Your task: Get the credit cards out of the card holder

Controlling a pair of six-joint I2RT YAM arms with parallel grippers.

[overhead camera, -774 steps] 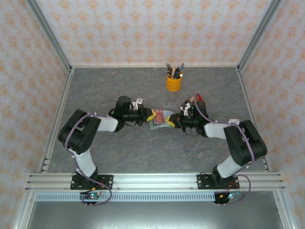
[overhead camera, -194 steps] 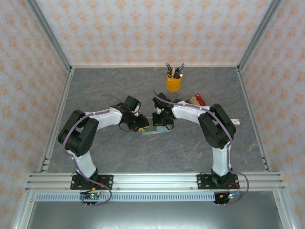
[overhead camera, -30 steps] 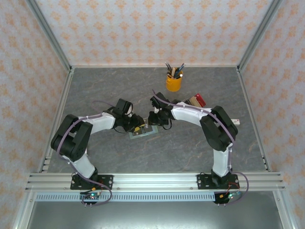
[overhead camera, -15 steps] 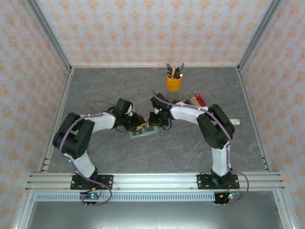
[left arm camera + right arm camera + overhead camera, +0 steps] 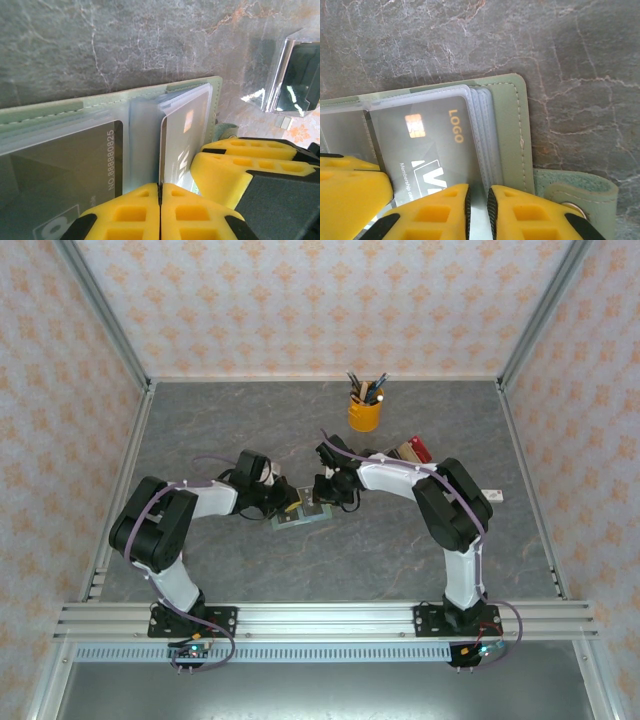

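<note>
On the grey marbled table (image 5: 200, 440) lies one sage-green stitched folding card holder (image 5: 302, 519), opened flat near the middle, between my two arms. It is soft and light, so I expect it to slide or lift unless it is pinned. My right claw (image 5: 478, 200) has its yellow fingers drawn to a narrow slot over the stack of clear plastic sleeves (image 5: 479, 115) near one end of the holder. I judge it clamped there as the anchor. My left claw (image 5: 160, 192) has its fingers pressed together, and the thin edge of the sleeved chip card (image 5: 186, 145) runs into the seam, so I read it as pinching that leaf. I count two dark grey plastic credit cards in the left wrist view: the chip card and a numbered card (image 5: 75, 170). They look stiff, thin, light and slick, held in by sleeve friction. The best hold is a card's bare edge at the pocket mouth, not sleeve and card together, or the whole holder may come along. Whether the stack hides more cards I cannot tell.
</note>
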